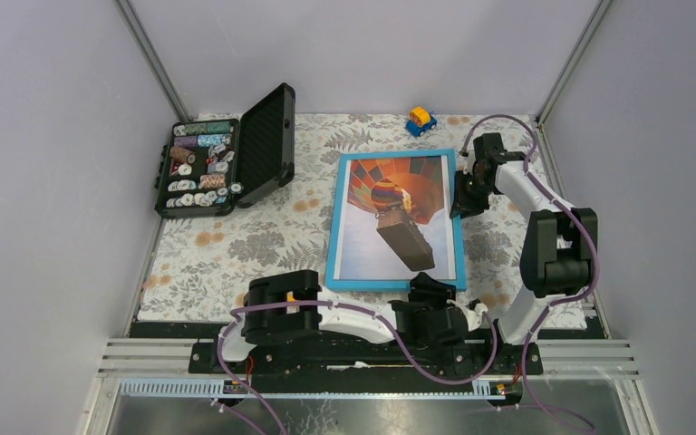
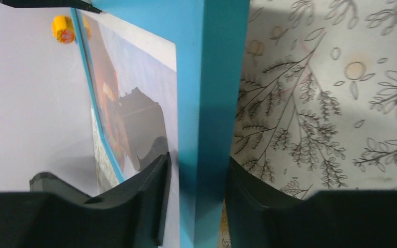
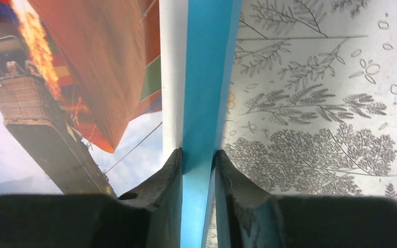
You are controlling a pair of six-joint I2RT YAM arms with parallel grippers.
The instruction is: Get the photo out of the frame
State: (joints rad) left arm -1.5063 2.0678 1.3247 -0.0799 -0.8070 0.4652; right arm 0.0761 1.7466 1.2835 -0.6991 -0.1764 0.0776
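Note:
The frame with its turquoise border lies mid-table, holding the photo of an orange hot-air balloon. My right gripper is at the frame's right edge, towards the far end. In the right wrist view both fingers of this gripper pinch the blue border, with the photo to the left. My left gripper is at the frame's near edge. Its jaws straddle the border. The outer finger touches it. A narrow gap shows at the finger on the photo side.
An open black case of poker chips stands at the back left. A small yellow and blue toy car sits behind the frame near the back wall. Grey walls close in on three sides. A floral cloth covers the table.

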